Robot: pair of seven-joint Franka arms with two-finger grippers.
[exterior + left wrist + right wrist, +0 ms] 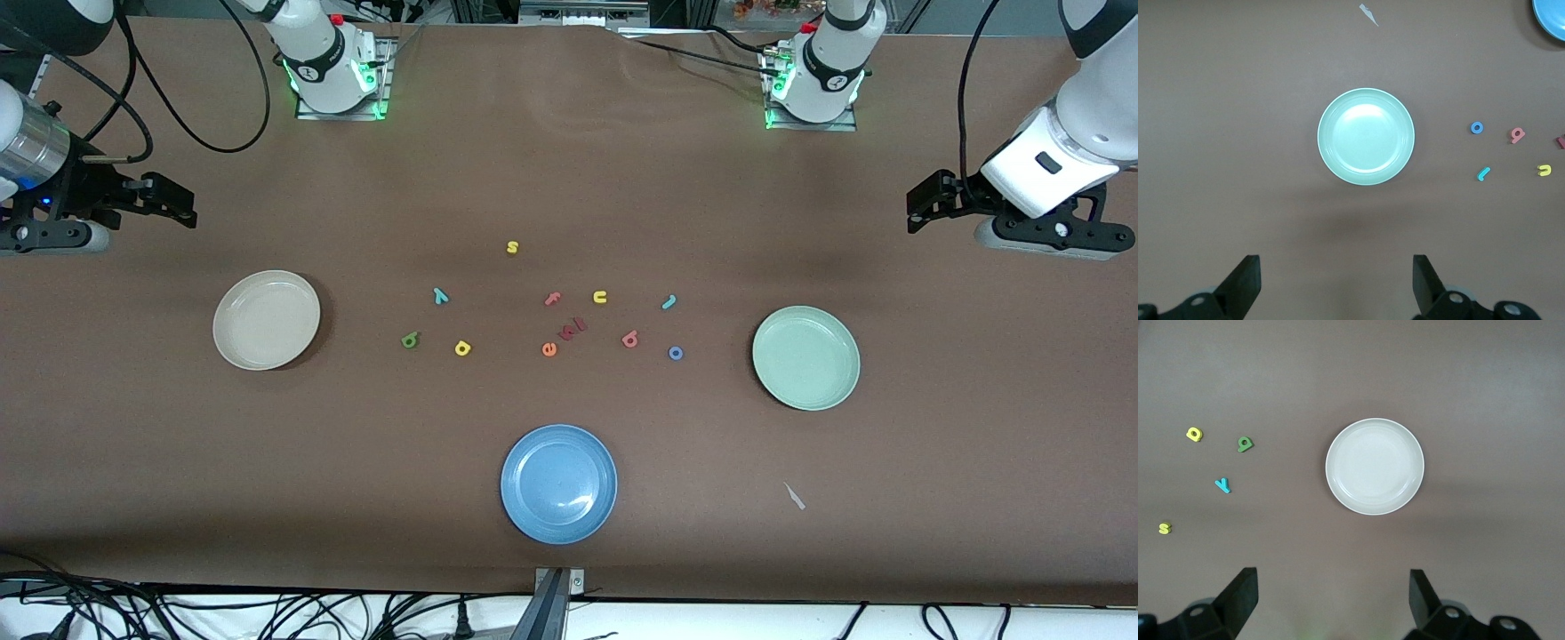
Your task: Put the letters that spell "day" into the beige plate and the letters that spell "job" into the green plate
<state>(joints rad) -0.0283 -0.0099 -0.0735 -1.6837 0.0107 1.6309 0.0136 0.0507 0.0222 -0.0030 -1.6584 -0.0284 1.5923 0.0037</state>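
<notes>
Dark green d (410,340), yellow a (462,348) and teal y (440,295) lie on brown table (569,178) near bare beige plate (267,320); teal j (669,302), blue o (676,353), salmon b (630,338) near bare green plate (806,357). Left gripper (916,206) and right gripper (182,203) wait over table ends, jaws spread, holding nothing

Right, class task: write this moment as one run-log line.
left gripper: open, above table near green plate | right gripper: open, above table near beige plate | plates: both hold nothing | letters: all on table
</notes>
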